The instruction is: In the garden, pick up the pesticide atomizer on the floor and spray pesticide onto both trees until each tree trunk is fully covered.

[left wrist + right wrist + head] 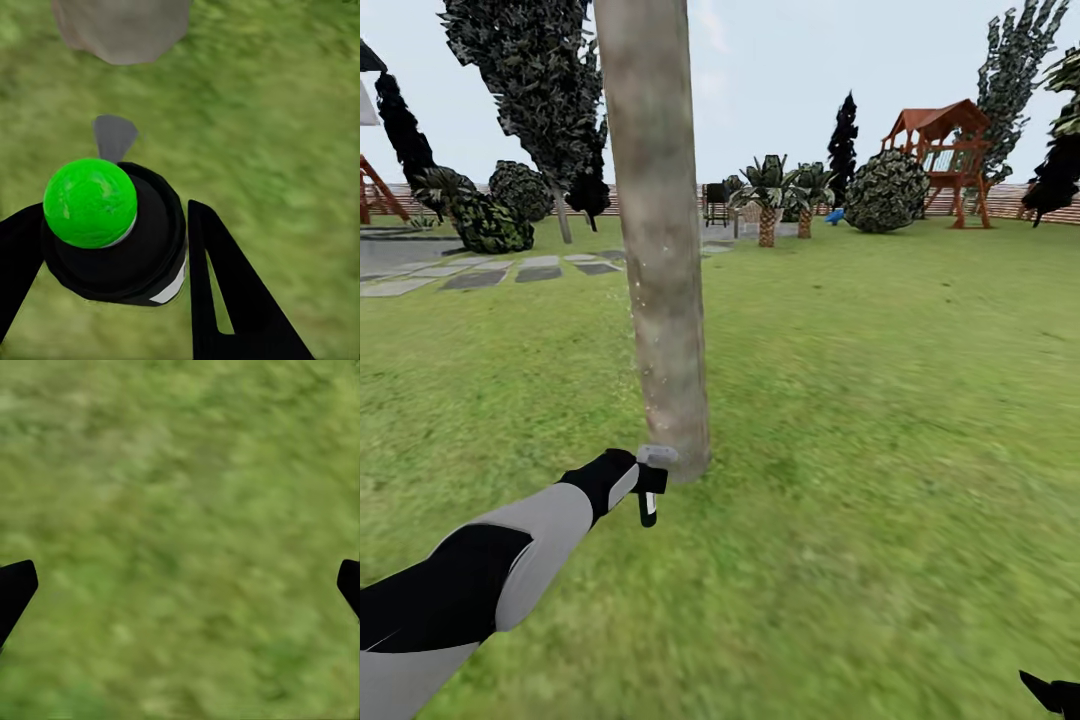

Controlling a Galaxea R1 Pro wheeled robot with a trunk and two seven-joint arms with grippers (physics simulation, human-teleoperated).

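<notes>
A thick mottled grey-brown tree trunk (660, 250) rises from the lawn straight ahead, its crown out of view. My left gripper (645, 482) reaches to the trunk's base and is shut on the pesticide atomizer (650, 495), whose grey head sits close against the bark. In the left wrist view the atomizer (112, 232) is a black body with a bright green round cap, held between my two black fingers (217, 292), with the trunk base (120, 30) just beyond its grey nozzle. My right gripper (180, 585) hangs over bare grass, open, and its tip (1052, 692) peeks in at the head view's corner.
Lawn (880, 400) spreads all around. Stepping stones (480, 275) lie far left. Short palms (768, 200), a round bush (887, 190) and a red playset (950, 150) stand far back by the slatted fence (1000, 200). Dark narrow trees (540, 80) rise behind on the left.
</notes>
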